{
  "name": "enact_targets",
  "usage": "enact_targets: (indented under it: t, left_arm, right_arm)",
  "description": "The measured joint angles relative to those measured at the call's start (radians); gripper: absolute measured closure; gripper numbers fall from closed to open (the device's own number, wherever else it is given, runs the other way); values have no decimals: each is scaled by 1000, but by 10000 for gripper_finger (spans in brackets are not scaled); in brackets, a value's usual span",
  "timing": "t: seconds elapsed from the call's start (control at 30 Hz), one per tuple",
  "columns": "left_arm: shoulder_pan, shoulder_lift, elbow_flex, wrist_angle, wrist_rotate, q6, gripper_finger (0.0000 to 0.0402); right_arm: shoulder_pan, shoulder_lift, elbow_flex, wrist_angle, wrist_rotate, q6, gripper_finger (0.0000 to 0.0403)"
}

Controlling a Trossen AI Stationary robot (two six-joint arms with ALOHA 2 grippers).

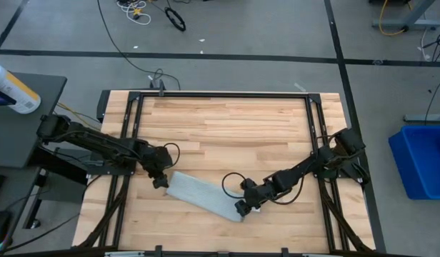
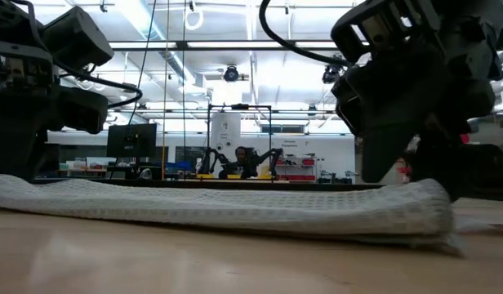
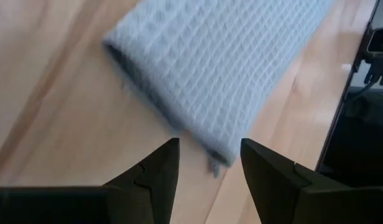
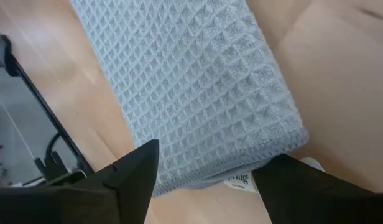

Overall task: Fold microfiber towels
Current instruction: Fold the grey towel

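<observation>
Both claws open above folded towel (image 1: 204, 195) on wooden table (image 1: 227, 128).

Two dark jointed arms trailing black cables.

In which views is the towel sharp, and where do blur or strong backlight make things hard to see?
Right wrist view: the towel shows a crisp waffle weave. Left wrist view: it is soft and blurred. Low view: bright ceiling lights behind turn both arms into dark silhouettes. High view: even light, little shadow on the table.
</observation>
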Motion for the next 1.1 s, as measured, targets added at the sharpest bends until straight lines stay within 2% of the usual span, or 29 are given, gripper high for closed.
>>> enact_targets:
  t: [0.2,0.33,0.53,0.7,0.9,1.1]
  left_arm:
    - [40,21,0,-9,-21,31,221]
    - [64,63,3,-46,-33,33,236]
    - [65,58,22,-65,-79,26,317]
    - [70,68,22,-108,-132,22,389]
    - [70,68,18,-84,-125,1,397]
    - [69,68,19,-32,-115,-37,399]
  right_arm:
    - [0,1,1,7,15,0,129]
    - [-1,1,1,6,11,-2,142]
    - [11,1,1,5,19,14,159]
    - [21,1,1,7,29,20,147]
    - [22,1,1,12,30,30,138]
    - [20,4,-1,36,44,31,168]
